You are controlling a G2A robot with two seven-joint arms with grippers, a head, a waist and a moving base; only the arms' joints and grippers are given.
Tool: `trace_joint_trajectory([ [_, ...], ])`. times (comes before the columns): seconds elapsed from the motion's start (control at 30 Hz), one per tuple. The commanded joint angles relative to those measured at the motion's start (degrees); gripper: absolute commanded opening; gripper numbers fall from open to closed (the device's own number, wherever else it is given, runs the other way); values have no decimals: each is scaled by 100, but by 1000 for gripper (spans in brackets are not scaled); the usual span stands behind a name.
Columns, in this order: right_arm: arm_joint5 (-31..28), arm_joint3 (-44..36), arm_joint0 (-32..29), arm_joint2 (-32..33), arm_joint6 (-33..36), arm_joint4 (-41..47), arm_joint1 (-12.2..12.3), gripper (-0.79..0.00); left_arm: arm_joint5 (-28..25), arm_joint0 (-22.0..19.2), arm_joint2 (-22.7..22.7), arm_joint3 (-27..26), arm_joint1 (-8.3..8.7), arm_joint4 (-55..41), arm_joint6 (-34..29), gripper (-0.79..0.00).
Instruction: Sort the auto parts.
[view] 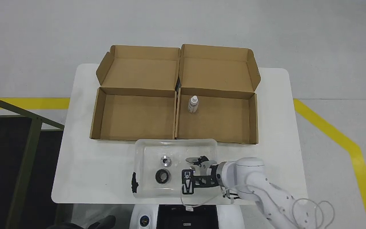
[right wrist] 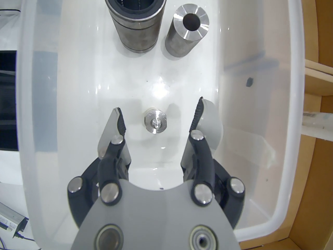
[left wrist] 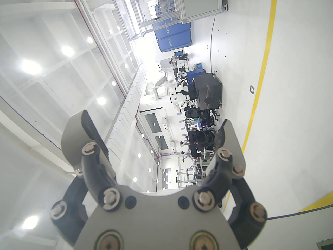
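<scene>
**DESK:** Where is the piece in question?

**ARM:** A small, bright steel stud (right wrist: 155, 123) stands upright on the floor of the clear plastic tub (right wrist: 294, 53). My right gripper (right wrist: 159, 110) hangs over it with fingers spread wide on either side, touching nothing.

**DESK:** And around it?

**ARM:** Farther along the tub stand a large dark cylindrical bearing (right wrist: 135, 14) with a black rim and, just beside it, a shorter grey steel sleeve (right wrist: 187, 31) with a round bore. My left gripper (left wrist: 156, 123) is spread too, holding nothing, and points off across the hall, away from the table.

**DESK:** How far along is the sorting?

**ARM:** Early, I'd judge. One small white bottle-shaped part (view: 194, 104) lies in the brown cardboard box on my right (view: 223, 123). A second cardboard box (view: 134, 117) sits alongside it on the white table (view: 274, 172). Three pieces in the tub are left to sort, and the stud is likely first.
</scene>
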Motion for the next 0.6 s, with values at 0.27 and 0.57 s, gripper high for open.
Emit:
trace_joint_trajectory([
  [0.27, 92, 100, 98, -183, 198, -155, -10, -468, 0, 0, 0, 0, 0, 0, 0, 0],
  [0.57, 85, 79, 127, -229, 77, -30, -5, -785, 0, 0, 0, 0, 0, 0, 0, 0],
])
